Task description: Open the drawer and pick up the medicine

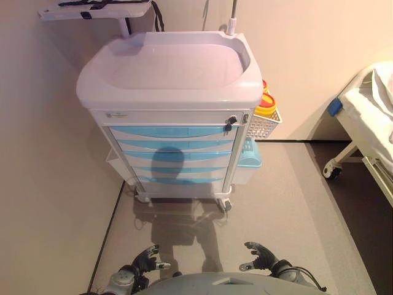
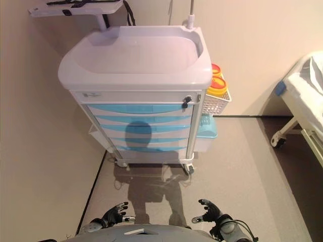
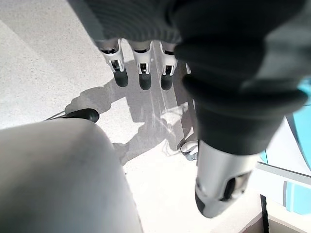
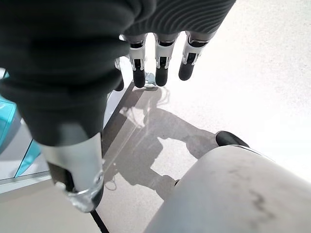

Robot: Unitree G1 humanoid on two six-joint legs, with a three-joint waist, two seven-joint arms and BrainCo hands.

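Note:
A white medical cart (image 1: 172,67) stands ahead of me against the wall, with several light blue drawers (image 1: 172,144), all closed. A small black lock (image 1: 231,121) sits above the top drawer at its right end. No medicine shows. My left hand (image 1: 146,260) hangs low at the bottom left, open and empty, its fingers (image 3: 140,65) relaxed. My right hand (image 1: 263,256) hangs low at the bottom right, open and empty, its fingers (image 4: 162,58) relaxed. Both hands are in front of the drawers, at about their height.
A white wire basket (image 1: 264,123) with yellow and red containers (image 1: 266,106) hangs on the cart's right side, a light blue bin (image 1: 249,153) below it. A bed on castors (image 1: 362,123) stands at the right. A wall runs close on the left. A side shelf (image 1: 92,9) sits behind the cart.

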